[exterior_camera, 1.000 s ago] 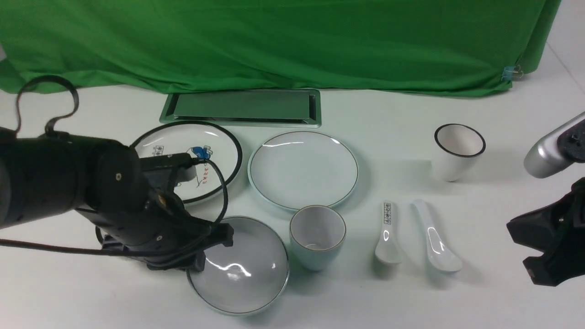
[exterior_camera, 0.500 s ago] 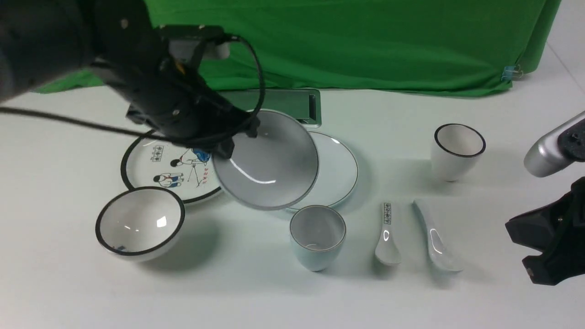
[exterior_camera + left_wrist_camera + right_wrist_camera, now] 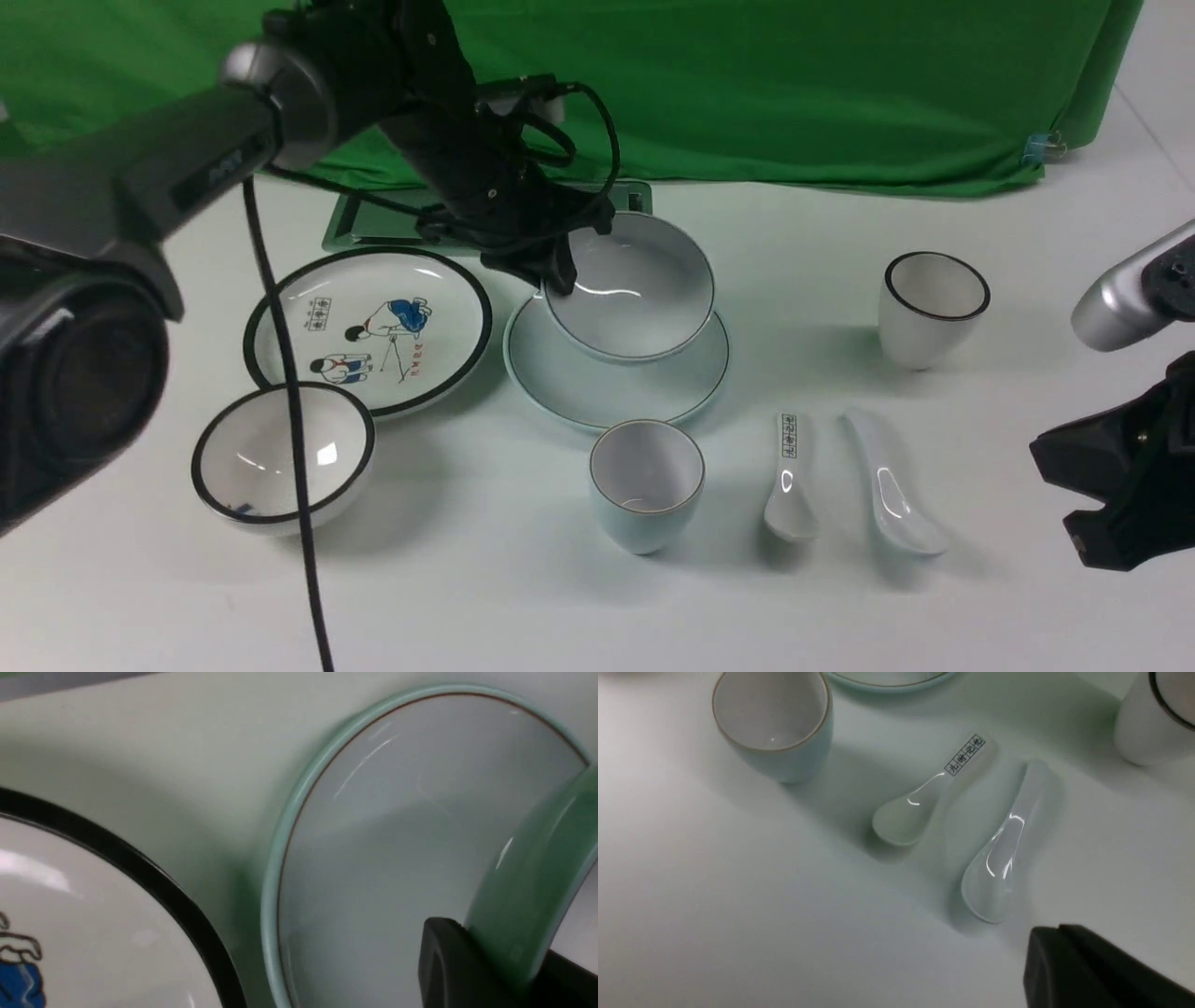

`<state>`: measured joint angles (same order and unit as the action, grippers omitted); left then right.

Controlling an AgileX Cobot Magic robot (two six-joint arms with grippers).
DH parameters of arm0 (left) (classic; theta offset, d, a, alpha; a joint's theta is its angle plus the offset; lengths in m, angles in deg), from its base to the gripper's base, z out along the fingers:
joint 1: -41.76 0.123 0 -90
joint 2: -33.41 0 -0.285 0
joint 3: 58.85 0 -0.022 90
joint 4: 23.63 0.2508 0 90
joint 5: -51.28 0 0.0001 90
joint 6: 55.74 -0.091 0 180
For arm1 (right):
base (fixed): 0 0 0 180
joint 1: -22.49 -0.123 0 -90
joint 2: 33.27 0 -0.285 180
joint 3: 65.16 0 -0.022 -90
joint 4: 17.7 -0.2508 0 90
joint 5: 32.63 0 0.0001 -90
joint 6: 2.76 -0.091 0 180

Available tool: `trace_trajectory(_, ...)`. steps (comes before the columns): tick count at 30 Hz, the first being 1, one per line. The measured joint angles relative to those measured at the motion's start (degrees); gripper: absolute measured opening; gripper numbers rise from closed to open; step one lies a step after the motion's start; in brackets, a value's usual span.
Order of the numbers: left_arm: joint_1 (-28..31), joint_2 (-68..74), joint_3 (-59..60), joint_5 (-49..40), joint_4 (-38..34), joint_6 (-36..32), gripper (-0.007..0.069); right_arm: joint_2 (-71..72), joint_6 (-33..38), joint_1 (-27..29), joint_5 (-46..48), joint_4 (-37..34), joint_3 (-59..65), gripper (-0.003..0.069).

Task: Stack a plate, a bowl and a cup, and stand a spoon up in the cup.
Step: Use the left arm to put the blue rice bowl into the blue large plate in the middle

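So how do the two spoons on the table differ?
The printed spoon carries a dark label on its handle; the plain spoon is unmarked. The printed spoon lies straight, while the plain spoon lies angled and looks longer. Both are glossy white, lying scoop-up, apart from each other.

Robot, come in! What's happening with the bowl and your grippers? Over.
Left gripper shut on bowl rim. Bowl over plate, contact unclear. Right gripper off to the side, holding nothing. Cup, spoon nearby; nothing blocking.
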<state>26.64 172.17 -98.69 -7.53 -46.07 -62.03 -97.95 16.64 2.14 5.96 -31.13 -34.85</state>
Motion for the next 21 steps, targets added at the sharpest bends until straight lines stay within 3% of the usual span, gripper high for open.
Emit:
trace_trajectory(8, 0.12, 3.01, -1.04, 0.14, 1.53, -0.06, 0.0032, -1.12, 0.0, 0.0, -2.85, 0.05, 0.0, 0.0039)
trace_trajectory(11, 0.18, 3.01, -1.25, -0.19, 2.87, -0.11, 0.0122, -2.21, 0.0, 0.0, -2.99, 0.05, 0.0, 0.0041)
trace_trajectory(18, 0.14, -2.15, -7.0, -9.2, 4.92, -1.68, 0.0444, -3.4, 0.0, 0.0, -3.45, 0.88, 0.0, 0.0043)
trace_trajectory(21, -1.55, -7.85, -6.98, -9.79, 7.98, -1.79, 0.0516, -3.42, 0.0, 0.0, -3.57, 1.73, -0.42, 0.0043)
